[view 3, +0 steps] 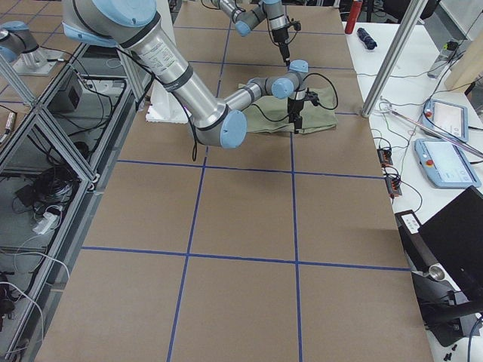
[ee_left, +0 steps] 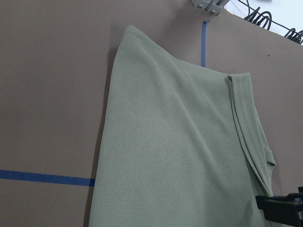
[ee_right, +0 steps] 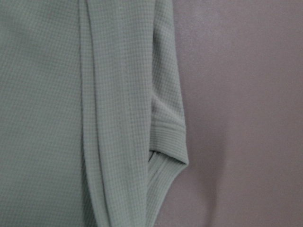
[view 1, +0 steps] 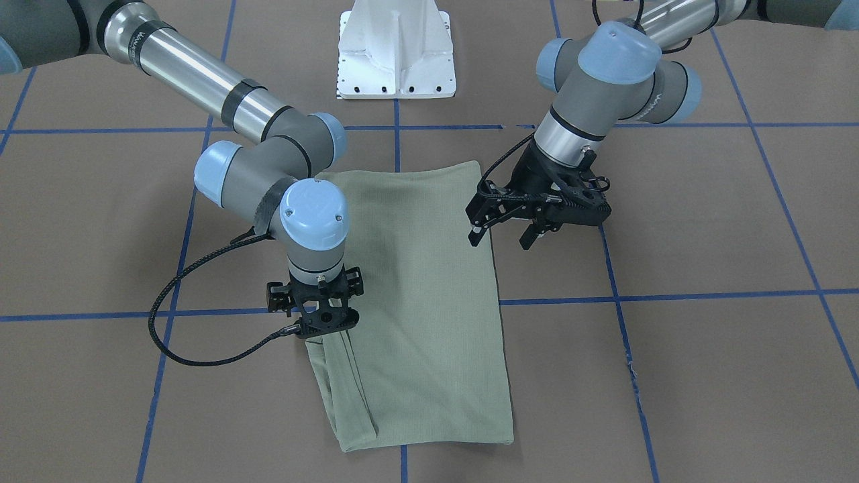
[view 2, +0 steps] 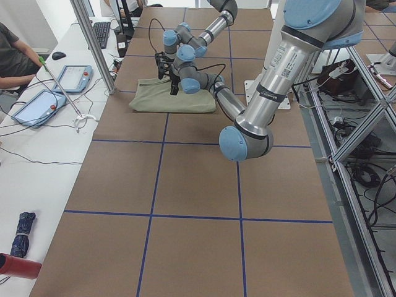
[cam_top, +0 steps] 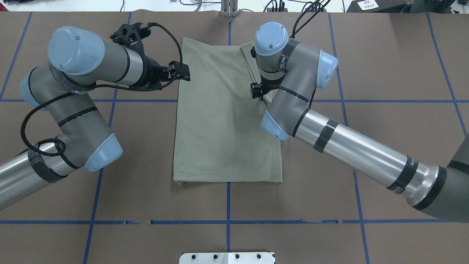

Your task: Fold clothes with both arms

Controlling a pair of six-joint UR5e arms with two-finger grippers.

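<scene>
Shirt (view 1: pixel 416 302) lies folded toward the table's (view 1: pixel 704 376) far edge, left gripper (view 1: pixel 501 239) open and empty beside it; the right gripper is open too.

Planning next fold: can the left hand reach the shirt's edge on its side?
Probably yes. The left hand hangs open right beside that edge of the shirt, with nothing between; the right hand sits at the opposite edge.

A sage-green knit shirt (view 1: pixel 416 295), folded into a long rectangle, lies mid-frame on the brown table (view 1: pixel 704 235). The right gripper (view 1: pixel 321 329) points down at the shirt's left edge. The left gripper (view 1: pixel 501 239), jaws apart, hangs at its right edge.
</scene>
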